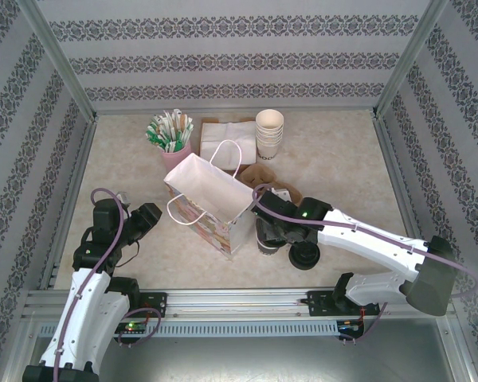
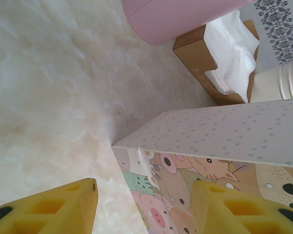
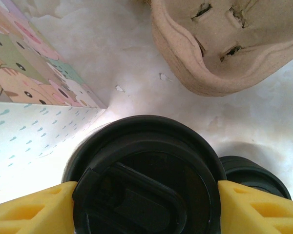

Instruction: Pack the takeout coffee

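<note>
Open over one takeout coffee with its black lid beside one paper gift bag, right gripper hides the cup body; left gripper stands half-open, empty, at the bag's corner; beyond, one pulp carrier, cropped, and one cup stack

A pale marbled table carries a pink cup of packets, a napkin box and stacked paper cups at the back. Nearer stand an open paper bag, a cardboard cup tray, a lidded coffee cup and loose black lids.
</note>
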